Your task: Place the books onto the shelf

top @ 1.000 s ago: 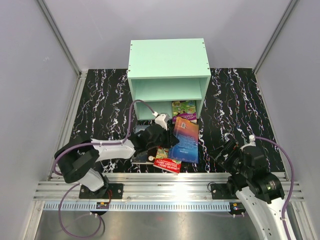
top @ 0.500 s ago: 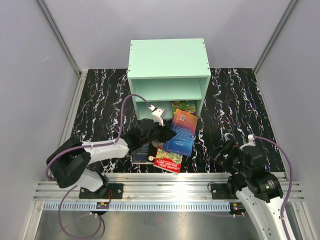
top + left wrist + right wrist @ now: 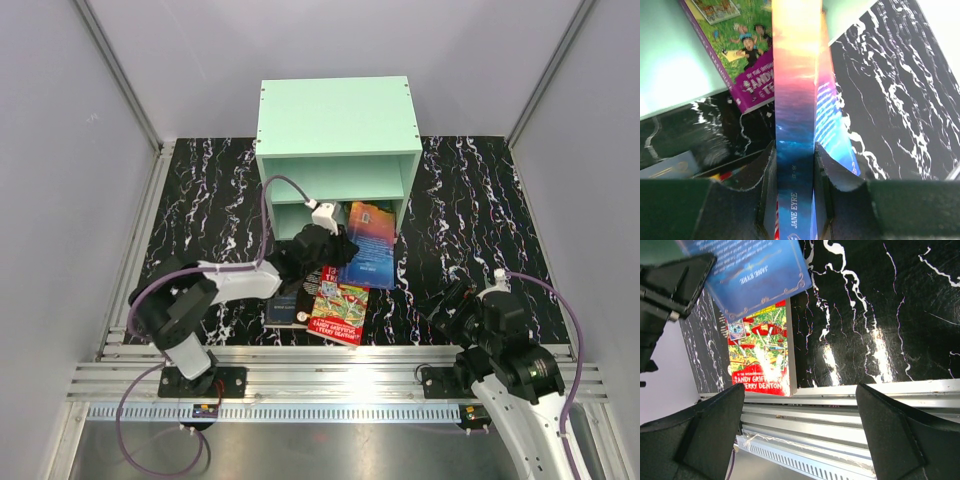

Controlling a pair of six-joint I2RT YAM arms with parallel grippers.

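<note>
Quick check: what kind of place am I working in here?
Probably a lab test cell: plain grey walls enclose a black marbled tabletop, and an aluminium rail runs along its near edge.

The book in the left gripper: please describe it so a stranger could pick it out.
Find the mint-green shelf. Before its lower opening, the left gripper clamps a thin book. Only it fades from orange to blue and reads JANE EYRE; the purple book behind and the red book beside do not.

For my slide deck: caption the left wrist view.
Left gripper grips the Jane Eyre paperback edge-on; a purple paperback and the mint-green shelf lie ahead.
</note>
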